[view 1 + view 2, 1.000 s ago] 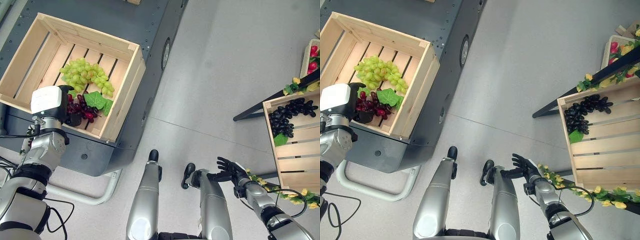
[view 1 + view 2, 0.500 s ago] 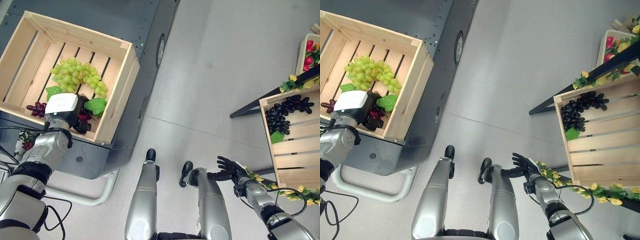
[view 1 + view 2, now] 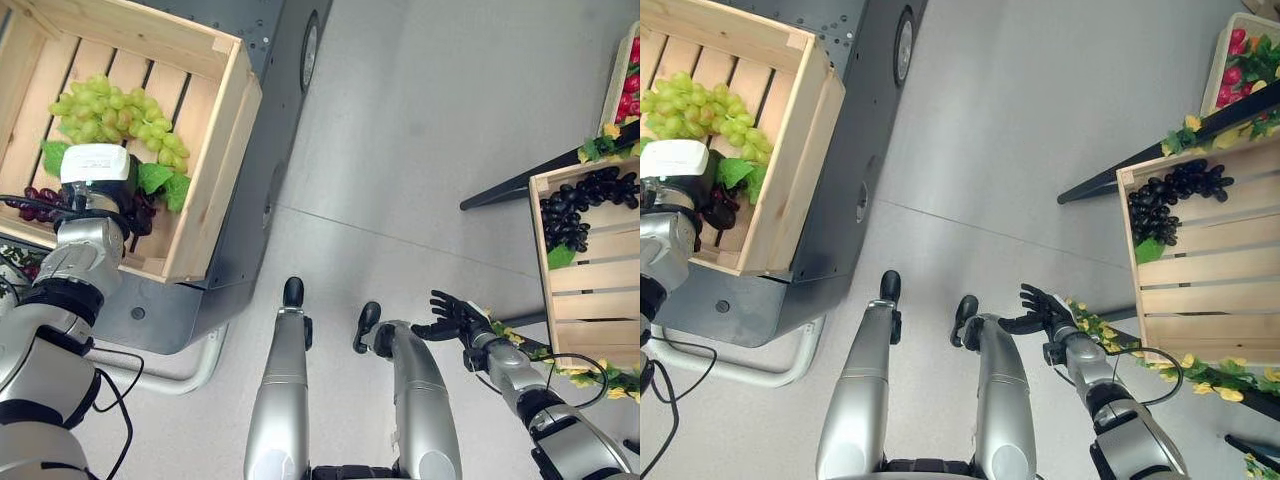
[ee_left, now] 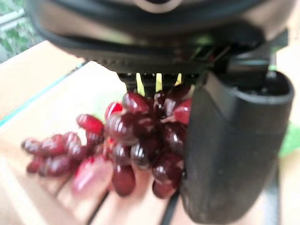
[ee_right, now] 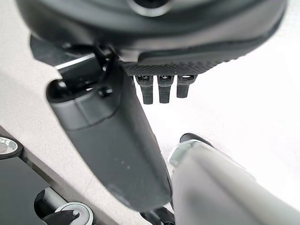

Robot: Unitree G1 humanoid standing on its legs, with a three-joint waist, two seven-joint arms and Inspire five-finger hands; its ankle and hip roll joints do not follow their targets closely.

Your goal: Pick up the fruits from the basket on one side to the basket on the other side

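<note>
A wooden crate [image 3: 215,170] on my left holds a bunch of green grapes [image 3: 110,110], green leaves [image 3: 160,180] and a bunch of red grapes [image 3: 30,205]. My left hand [image 3: 128,212] reaches down into this crate at its near side. Its thumb [image 4: 234,150] presses against the red grapes [image 4: 136,136], which bunch up to the palm while a strand trails on the slats. A second crate [image 3: 590,290] on my right holds black grapes [image 3: 580,215]. My right hand [image 3: 450,318] hangs low over the floor near that crate, fingers [image 5: 159,89] straight and spread, holding nothing.
The left crate rests on a dark grey cart [image 3: 250,260]. A black frame bar [image 3: 520,185] runs beside the right crate, with a garland of yellow flowers [image 3: 590,375] along its near edge. Another box of red fruit [image 3: 630,80] stands at the far right. Grey floor lies between.
The whole picture has shifted, so the camera moved. My left hand has settled lower into the crate, over the red grapes. The right hand keeps its place.
</note>
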